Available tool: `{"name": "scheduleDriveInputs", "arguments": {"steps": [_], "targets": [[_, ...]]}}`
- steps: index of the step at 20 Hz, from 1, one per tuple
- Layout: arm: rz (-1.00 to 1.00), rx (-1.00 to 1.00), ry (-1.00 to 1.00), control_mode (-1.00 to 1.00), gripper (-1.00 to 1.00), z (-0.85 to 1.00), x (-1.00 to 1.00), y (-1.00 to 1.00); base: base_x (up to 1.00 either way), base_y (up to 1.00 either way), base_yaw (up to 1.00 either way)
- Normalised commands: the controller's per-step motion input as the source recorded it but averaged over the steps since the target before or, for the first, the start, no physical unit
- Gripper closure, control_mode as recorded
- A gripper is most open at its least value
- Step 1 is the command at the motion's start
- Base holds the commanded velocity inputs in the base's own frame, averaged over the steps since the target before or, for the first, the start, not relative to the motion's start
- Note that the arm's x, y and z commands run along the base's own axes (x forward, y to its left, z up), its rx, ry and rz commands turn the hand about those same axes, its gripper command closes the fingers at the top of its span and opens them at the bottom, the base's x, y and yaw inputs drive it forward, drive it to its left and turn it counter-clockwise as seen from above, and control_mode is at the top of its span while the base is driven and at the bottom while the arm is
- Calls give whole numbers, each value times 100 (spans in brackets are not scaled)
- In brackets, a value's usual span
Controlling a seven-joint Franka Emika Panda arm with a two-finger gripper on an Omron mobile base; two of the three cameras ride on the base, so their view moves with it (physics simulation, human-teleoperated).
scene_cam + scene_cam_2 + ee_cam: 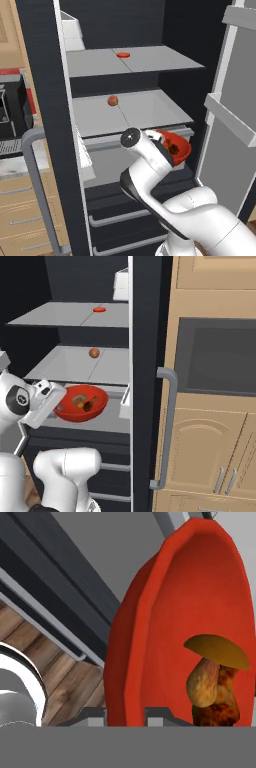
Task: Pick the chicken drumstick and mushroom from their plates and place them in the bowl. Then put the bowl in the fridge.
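- Hand view: I have the gripper (125, 714) with jaws closed on the rim of the bowl (165, 637), one fingertip either side of the wall. Narrow pinch on one edge, so my worry is the bowl pivoting in the grip and tipping.
- Right base view: bowl (80, 402) hangs at the front edge of the fridge (145, 356), just above the grey ledge under the middle shelf. I can't tell whether it touches that ledge. Releasing early could let it slide off the front lip.
- Bowl holds the mushroom (215, 672), tan cap up, and the chicken drumstick (220, 709) pressed against it, both toward the far side from the fingers. A tilt would likely spill them.
- Left base view: deeper in the fridge than the bowl, a small brown round item (113, 100) sits on the middle shelf and a flat red piece (123, 55) on the shelf above. Pushing in far risks knocking the brown one.
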Motion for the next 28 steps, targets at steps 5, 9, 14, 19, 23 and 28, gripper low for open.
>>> {"name": "scheduleDriveInputs", "arguments": {"steps": [5,9,14,19,23,28], "targets": [[19,0,0,-100,100,33,-14,0,0,0,0],[17,0,-8,-100,100,27,-33,0,0,0,0],[6,0,-3,-100,100,31,-11,-6,0,0,0],[4,-1,-16,-100,100,30,5,-12,0,0,0],[1,0,2,-100,100,19,29,-4,0,0,0],[0,0,15,-100,100,17,52,0,0,0,0]]}}
